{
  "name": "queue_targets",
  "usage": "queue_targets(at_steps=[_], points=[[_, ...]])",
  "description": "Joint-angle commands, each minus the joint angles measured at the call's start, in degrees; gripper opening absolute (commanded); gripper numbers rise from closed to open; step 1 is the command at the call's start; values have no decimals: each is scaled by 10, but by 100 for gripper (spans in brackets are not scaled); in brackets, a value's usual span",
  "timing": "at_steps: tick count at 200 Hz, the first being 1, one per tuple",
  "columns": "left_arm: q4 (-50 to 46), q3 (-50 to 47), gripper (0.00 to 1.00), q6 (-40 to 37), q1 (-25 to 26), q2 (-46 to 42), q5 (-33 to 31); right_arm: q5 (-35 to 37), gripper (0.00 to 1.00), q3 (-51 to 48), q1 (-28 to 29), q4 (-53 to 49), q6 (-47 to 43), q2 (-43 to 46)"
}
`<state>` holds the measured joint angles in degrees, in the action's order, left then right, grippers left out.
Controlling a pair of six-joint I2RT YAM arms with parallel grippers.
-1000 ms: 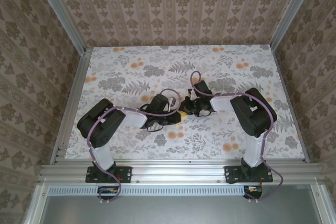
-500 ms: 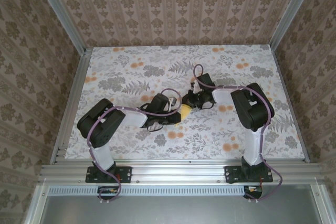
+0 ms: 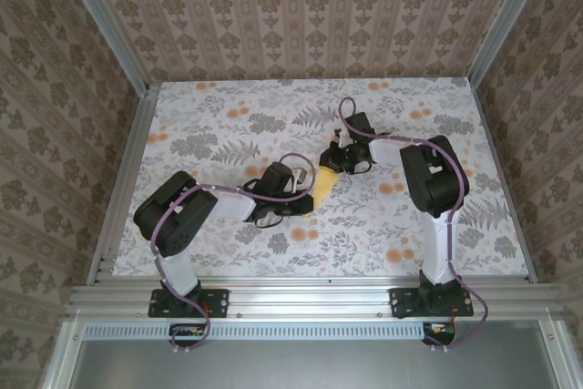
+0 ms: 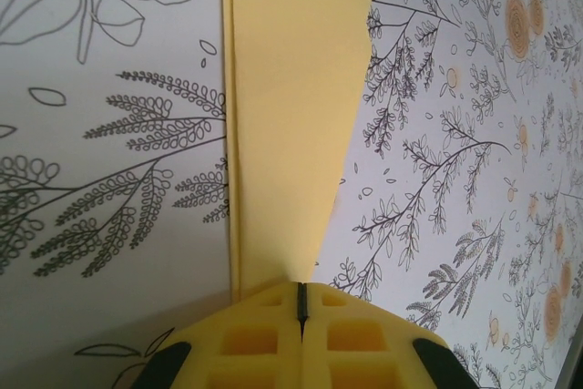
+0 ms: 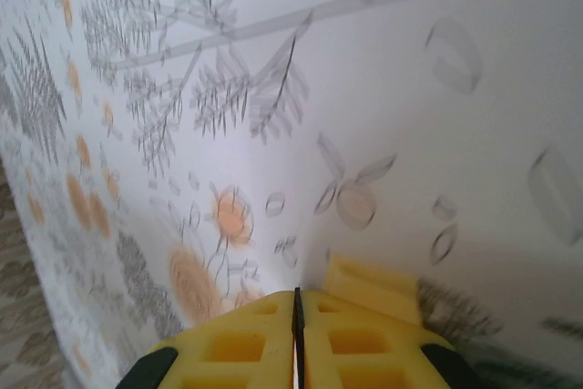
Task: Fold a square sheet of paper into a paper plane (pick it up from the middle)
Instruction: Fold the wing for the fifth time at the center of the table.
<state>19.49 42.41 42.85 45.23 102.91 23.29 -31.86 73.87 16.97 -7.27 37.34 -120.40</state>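
Note:
The sheet of paper (image 3: 322, 186), pale yellow and folded into a narrow tapering strip, lies on the flowered table between the two grippers. My left gripper (image 3: 307, 203) is shut on its near, narrow end. In the left wrist view the strip (image 4: 291, 107) runs away from the shut gripper (image 4: 301, 296) and widens, with a folded layer along its left edge. My right gripper (image 3: 328, 165) sits at the strip's far end. Its jaws (image 5: 297, 302) are slightly open, and a short bit of the yellow paper (image 5: 369, 287) peeks out beside the right fingertip, not from the seam.
The table (image 3: 219, 134) carries a grey leaf and orange flower print. Aluminium rails (image 3: 123, 179) and wallpapered walls close the left, right and back sides. A metal rail (image 3: 301, 298) with both arm bases runs along the near edge.
My right gripper has slid up and to the right, away from the left gripper, and more of the yellow strip now shows between them. The left gripper has held still.

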Motion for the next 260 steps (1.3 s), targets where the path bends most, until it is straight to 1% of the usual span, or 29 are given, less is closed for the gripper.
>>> queue_targets(at_steps=[1,30,53,63,87,111,126,150,176,191,213,260], points=[[-117,-25,0,-14,2,28,-3,74,11,28,-19,-23,-33,-19],[-117,-24,0,-13,2,28,-4,71,11,59,-27,-47,-47,-13],[-119,-23,0,-12,2,26,-9,48,12,58,-27,-62,-45,44],[-118,-22,0,-11,2,26,-11,42,14,45,-25,-67,-44,78],[-116,-21,0,-11,2,26,-14,42,14,-5,-15,-76,-32,143],[-111,-22,0,-11,3,24,-17,53,13,-64,12,-71,-7,186],[-107,-23,0,-11,2,22,-17,65,11,-88,33,-75,6,199],[-101,-25,0,-10,2,21,-18,70,6,-118,62,-65,32,195],[-98,-30,0,-9,2,16,-21,43,4,-141,81,-30,58,180],[-95,-32,0,-9,2,15,-20,28,3,-142,94,-20,63,166],[-93,-33,0,-8,2,15,-21,26,2,-137,111,-14,72,143],[-91,-34,0,-6,2,12,-23,38,2,-127,120,-8,80,90]])
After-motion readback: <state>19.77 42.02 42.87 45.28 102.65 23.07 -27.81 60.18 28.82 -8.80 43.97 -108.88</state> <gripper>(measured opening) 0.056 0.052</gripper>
